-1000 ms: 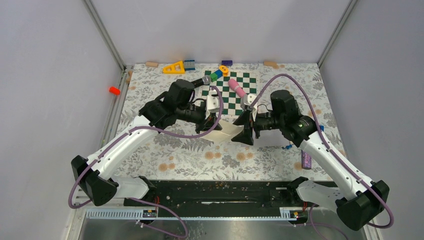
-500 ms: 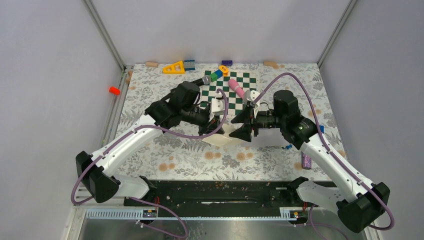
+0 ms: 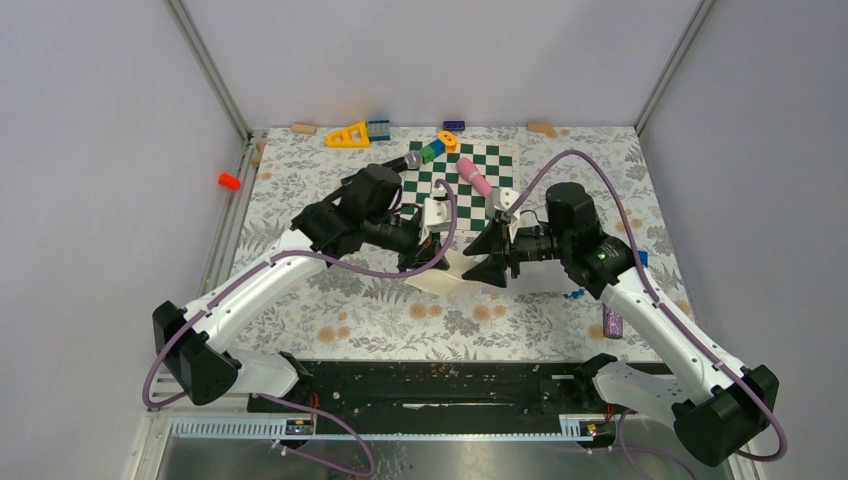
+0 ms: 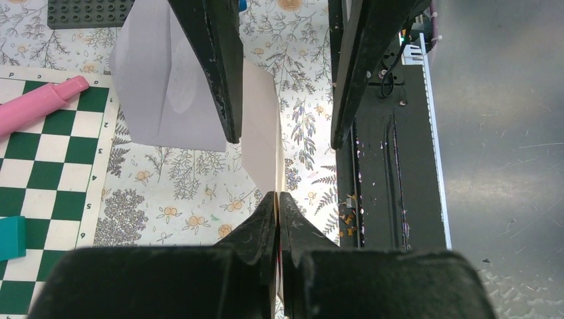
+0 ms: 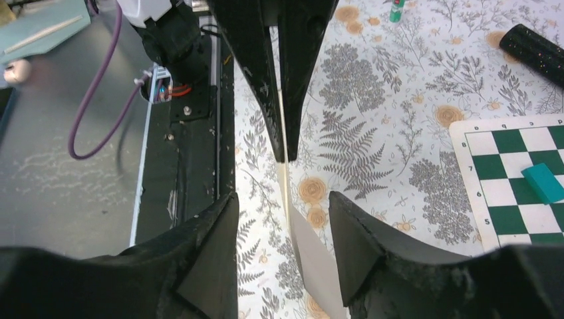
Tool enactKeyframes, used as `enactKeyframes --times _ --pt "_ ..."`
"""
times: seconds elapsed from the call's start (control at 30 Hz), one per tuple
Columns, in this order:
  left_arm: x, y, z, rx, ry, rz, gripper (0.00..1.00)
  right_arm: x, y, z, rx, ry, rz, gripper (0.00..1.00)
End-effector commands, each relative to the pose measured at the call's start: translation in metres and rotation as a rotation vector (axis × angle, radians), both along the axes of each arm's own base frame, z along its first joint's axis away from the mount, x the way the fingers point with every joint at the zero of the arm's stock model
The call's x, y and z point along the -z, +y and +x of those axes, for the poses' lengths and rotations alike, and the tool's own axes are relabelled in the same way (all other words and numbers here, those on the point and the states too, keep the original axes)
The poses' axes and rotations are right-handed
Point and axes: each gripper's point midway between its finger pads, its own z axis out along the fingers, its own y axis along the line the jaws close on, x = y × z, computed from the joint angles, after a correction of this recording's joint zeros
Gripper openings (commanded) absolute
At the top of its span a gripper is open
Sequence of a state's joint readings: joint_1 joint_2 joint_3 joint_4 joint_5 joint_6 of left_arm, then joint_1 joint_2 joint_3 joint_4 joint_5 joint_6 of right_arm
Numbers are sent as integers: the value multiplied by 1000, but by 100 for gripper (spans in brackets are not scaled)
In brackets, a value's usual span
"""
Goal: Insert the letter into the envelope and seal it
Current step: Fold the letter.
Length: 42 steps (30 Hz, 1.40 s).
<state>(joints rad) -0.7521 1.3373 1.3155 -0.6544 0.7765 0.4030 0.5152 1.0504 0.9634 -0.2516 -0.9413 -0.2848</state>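
Observation:
My left gripper (image 4: 277, 199) is shut on one end of a piece of cream paper, holding it on edge above the floral table; I cannot tell whether that is the letter. The light grey envelope lies on the table beyond one of the right fingers (image 4: 216, 73). The right gripper (image 5: 282, 197) is open and straddles the cream paper at its other end, with gaps on both sides. From above, the two grippers (image 3: 437, 262) (image 3: 480, 262) meet nose to nose at the cream paper.
A green chessboard (image 3: 470, 190) lies just behind, with a pink cylinder (image 3: 472, 177) and a teal block (image 5: 542, 183) on it. A dark grey studded plate (image 4: 86, 12), a yellow triangle (image 3: 348, 135) and a purple item (image 3: 612, 320) lie around. The black rail (image 3: 430, 385) borders the near edge.
Both grippers have stayed about where they were over the table's middle. The right jaws have narrowed around the free end of the paper. The left grip is unchanged.

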Motion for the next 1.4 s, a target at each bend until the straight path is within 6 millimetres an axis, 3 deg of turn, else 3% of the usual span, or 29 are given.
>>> enactKeyframes --times 0.0,0.07,0.1,0.23,0.27,0.3,0.33,0.4,0.43,0.47,0.57,0.63,0.73,0.77,0.83,0.87,0.9,0.93,0.97,1.1,1.13,1.23,1.3,1.33,1.37 --pt "-13 -1 -1 11 -49 -42 0 -3 -6 -6 -41 -46 -3 60" --pt "-14 0 -1 8 -55 -43 0 -1 -9 -5 -37 -48 -10 55" --pt "-15 0 -1 7 -57 -44 0 -1 -11 -5 -33 -47 -11 47" --pt "-17 1 -2 8 -61 -48 0 -1 -12 -3 -25 -46 -13 2" --pt "-17 1 -2 9 -63 -49 0 0 -12 -2 -22 -44 -14 0" --pt "-18 1 -3 10 -63 -50 0 0 -13 -2 -21 -42 -14 0" --pt "-18 1 -3 10 -64 -50 0 0 -13 -3 -24 -42 -13 10" --pt "-18 2 -3 9 -65 -51 0 -1 -13 -4 -31 -46 -12 51" --pt "-19 2 -4 11 -69 -51 0 -1 -14 -5 -32 -48 -16 62" --pt "-20 2 -4 12 -72 -52 0 0 -15 -5 -33 -51 -21 66" --pt "-23 4 -4 11 -82 -55 0 5 -18 -5 -38 -59 -42 66" --pt "-24 5 -5 9 -88 -57 0 8 -20 -4 -35 -58 -50 57" --pt "-25 6 -5 9 -91 -58 0 11 -21 -2 -31 -54 -58 10" --pt "-26 6 -5 9 -93 -59 0 12 -21 -2 -31 -53 -61 0" --pt "-26 6 -6 10 -93 -58 0 12 -22 -2 -33 -55 -64 4" --pt "-26 6 -5 10 -95 -58 0 12 -22 -3 -39 -59 -65 22" --pt "-26 6 -6 10 -96 -59 0 12 -23 -5 -43 -62 -67 47" --pt "-27 7 -6 9 -97 -59 0 11 -23 -5 -46 -65 -68 61" --pt "-27 7 -6 9 -101 -60 0 11 -24 -6 -47 -70 -72 65" --pt "-29 8 -6 6 -108 -60 0 16 -29 -7 -51 -84 -98 62" --pt "-30 9 -6 6 -112 -62 0 17 -30 -6 -46 -84 -105 54" --pt "-30 9 -6 5 -114 -63 0 21 -32 -2 -27 -83 -121 0" --pt "-31 9 -6 2 -115 -63 0 24 -33 -2 -26 -85 -133 0" --pt "-31 10 -6 3 -118 -64 0 25 -34 -2 -26 -87 -140 18" --pt "-31 10 -6 2 -118 -61 0 26 -35 -1 -23 -94 -149 45"
